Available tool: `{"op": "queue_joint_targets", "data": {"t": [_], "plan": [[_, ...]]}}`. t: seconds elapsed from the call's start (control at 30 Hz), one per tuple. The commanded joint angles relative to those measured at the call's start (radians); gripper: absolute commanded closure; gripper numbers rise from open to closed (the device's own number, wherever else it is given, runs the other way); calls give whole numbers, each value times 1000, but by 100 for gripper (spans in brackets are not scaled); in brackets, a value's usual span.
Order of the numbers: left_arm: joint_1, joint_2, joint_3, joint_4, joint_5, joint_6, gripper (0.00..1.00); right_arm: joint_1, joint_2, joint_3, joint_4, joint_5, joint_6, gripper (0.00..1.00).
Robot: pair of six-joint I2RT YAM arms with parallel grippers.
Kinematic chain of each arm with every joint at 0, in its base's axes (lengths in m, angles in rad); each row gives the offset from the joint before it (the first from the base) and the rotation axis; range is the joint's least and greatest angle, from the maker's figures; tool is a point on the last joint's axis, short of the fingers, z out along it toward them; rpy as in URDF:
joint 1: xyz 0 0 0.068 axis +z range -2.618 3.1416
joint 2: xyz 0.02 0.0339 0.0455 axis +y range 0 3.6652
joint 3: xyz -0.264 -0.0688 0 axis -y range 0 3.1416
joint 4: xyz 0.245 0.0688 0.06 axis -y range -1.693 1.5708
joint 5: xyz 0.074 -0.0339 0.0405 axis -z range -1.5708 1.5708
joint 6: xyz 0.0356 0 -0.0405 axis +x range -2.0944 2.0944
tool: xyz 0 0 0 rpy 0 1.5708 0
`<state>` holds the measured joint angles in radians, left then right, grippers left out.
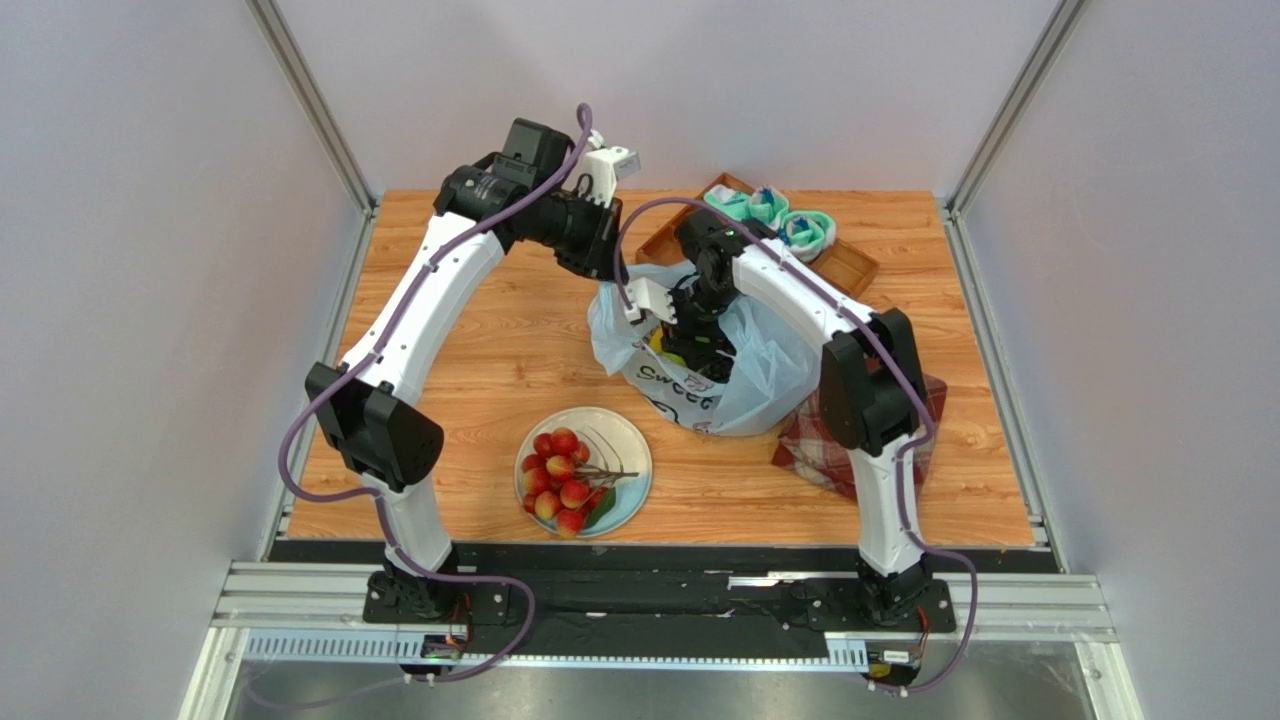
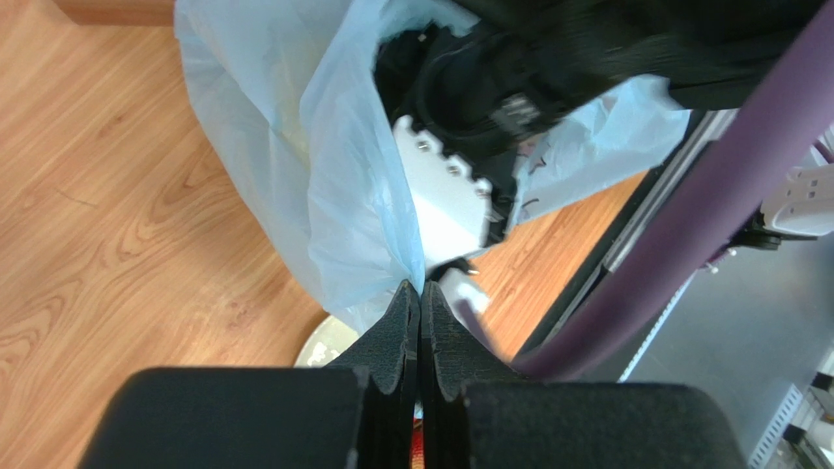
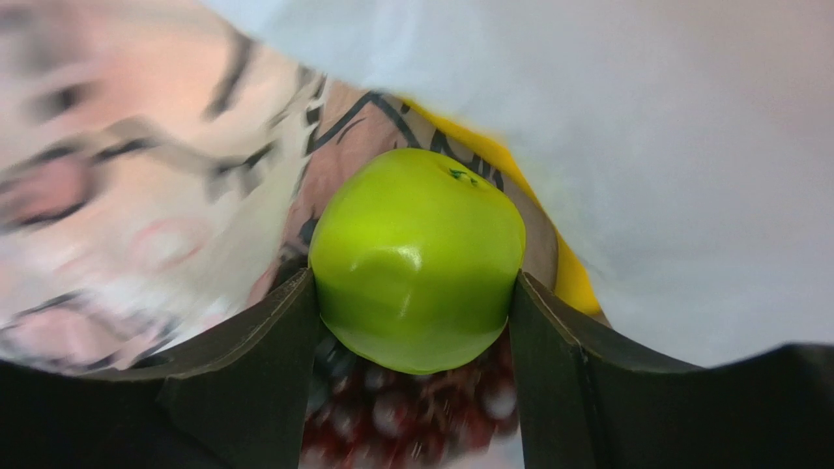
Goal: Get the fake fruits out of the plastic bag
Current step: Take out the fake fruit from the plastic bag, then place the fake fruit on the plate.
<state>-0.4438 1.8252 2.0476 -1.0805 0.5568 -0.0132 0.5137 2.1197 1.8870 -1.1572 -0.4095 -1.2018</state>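
Note:
The pale-blue plastic bag stands open mid-table. My left gripper is shut on its rim and holds the mouth up. My right gripper reaches down inside the bag. Its two fingers press on either side of a green apple. Under the apple lies a dark purple grape bunch, and a yellow banana shows behind it. In the top view the right gripper is sunk in the bag's mouth. A cluster of small red fruits lies on a white plate in front of the bag.
A wooden tray with teal-white rolled socks sits at the back right. A red plaid cloth lies right of the bag, partly under the right arm. Grey walls close in on both sides.

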Motion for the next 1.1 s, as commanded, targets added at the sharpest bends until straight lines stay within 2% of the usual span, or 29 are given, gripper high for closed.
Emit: {"op": "queue_joint_targets", "data": {"t": [0.0, 0.13, 0.3, 0.4, 0.57, 0.73, 1.07], "plan": [[-13, -32, -9, 2, 45, 12, 100, -11, -259, -46, 66, -37, 86, 57], [-13, -27, -1, 7, 49, 12, 100, -11, -447, -107, 86, -66, 137, 56], [-13, -20, 22, 5, 12, 12, 100, 20, -578, -115, 8, -118, 218, 54], [-13, -12, 34, 10, 9, 12, 100, 94, -655, -141, -15, -132, 258, 52], [-13, 8, 75, 11, -53, 31, 100, 321, -688, -232, 51, -55, 260, 52], [-12, -15, 94, 8, -95, 45, 100, 422, -587, -296, 178, -35, 274, 53], [-10, -138, -4, -12, -139, 79, 100, 401, -258, -198, 272, 41, 309, 55]]}}
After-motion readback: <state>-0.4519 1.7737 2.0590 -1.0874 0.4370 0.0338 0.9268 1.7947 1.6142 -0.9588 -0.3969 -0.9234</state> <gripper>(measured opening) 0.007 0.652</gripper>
